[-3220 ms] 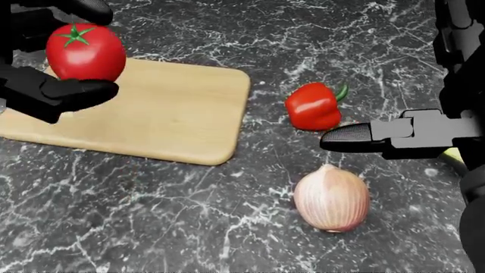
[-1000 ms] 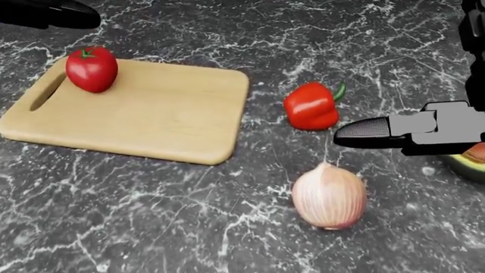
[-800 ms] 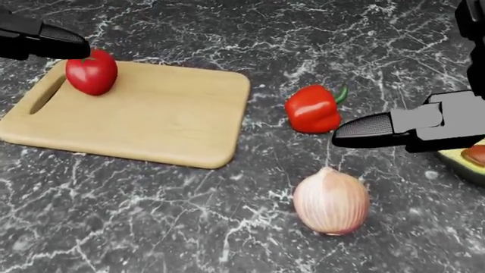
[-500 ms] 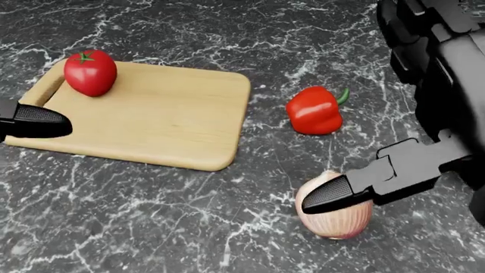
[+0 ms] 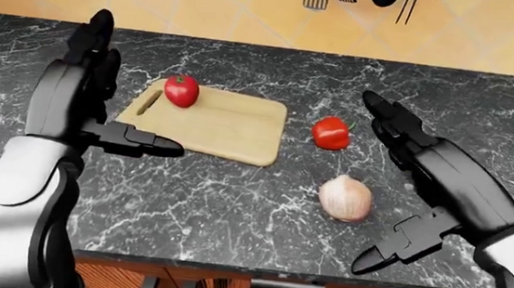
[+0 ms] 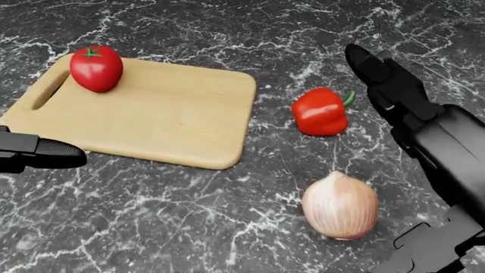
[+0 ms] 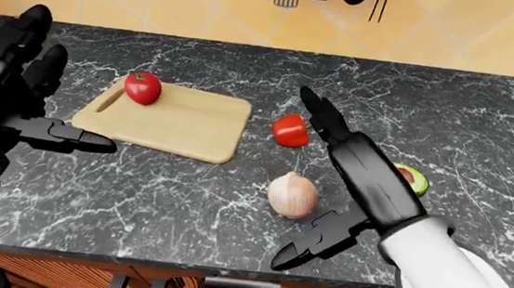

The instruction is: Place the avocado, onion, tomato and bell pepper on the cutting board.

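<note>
Tomato [image 6: 95,67] set down on the cutting board [image 6: 174,114], no longer carried by left hand [image 5: 80,93], now spread wide and empty. Right hand [image 7: 353,173] also wide, moved beside onion [image 6: 340,205]. Bell pepper [image 6: 320,111], avocado [image 7: 411,178] on bench [image 6: 189,216].

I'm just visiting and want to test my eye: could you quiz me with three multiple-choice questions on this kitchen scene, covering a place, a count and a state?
1. Where is the tomato?
A. on the board
B. beside the onion
C. in the left hand

2. How many vegetables lie on the board?
A. none
B. one
C. three

3. How is the right hand?
A. shut on the pepper
B. shut on the onion
C. open, holding nothing

Answers:
1 A, it sits near the board's handle slot.
2 B, only the tomato; the pepper, onion and avocado lie on the counter.
3 C, its fingers are spread beside the onion.
</note>
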{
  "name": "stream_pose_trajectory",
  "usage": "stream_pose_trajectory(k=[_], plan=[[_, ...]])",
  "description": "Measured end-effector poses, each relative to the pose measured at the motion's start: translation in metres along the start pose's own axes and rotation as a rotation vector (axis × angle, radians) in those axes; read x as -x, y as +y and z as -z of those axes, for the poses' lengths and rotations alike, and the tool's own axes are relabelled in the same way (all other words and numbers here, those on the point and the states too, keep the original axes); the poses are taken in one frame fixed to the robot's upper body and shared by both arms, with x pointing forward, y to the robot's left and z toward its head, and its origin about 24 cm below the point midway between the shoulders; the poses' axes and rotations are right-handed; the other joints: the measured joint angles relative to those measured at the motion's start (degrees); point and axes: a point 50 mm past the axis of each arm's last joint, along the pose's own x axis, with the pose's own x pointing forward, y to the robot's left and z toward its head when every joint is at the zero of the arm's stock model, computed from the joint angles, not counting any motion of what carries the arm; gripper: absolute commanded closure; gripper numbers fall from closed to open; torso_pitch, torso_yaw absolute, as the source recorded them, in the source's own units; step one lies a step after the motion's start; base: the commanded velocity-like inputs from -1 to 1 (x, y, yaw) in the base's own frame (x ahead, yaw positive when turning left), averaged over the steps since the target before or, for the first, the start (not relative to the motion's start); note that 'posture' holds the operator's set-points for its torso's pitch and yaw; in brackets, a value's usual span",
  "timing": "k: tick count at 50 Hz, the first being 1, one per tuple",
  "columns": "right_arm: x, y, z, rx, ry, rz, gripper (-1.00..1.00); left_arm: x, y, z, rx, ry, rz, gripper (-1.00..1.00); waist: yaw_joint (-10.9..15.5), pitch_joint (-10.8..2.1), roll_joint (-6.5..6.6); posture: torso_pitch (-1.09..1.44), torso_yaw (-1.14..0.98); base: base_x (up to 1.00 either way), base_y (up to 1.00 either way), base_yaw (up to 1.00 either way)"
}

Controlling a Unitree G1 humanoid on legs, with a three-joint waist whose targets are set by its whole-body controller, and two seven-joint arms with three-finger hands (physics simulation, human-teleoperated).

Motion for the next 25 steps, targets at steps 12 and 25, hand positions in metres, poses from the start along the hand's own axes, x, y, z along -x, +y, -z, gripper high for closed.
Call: stream_pose_trajectory(k=[12, 25], plan=[[-0.006, 0.011, 0.007, 0.051, 0.017, -0.05, -1.0, 0.002, 0.001, 0.003, -0.013, 0.008, -0.002, -1.0, -0.15, 0.18, -0.64, 0.0, 0.0, 0.0, 0.0, 0.0], [-0.029, 0.023, 0.024, 0.04, 0.053, -0.04, -0.65, -0.001, -0.001, 0.001, -0.024, 0.005, 0.002, -1.0, 0.03, -0.26, 0.51, 0.0, 0.0, 0.0, 0.0, 0.0]])
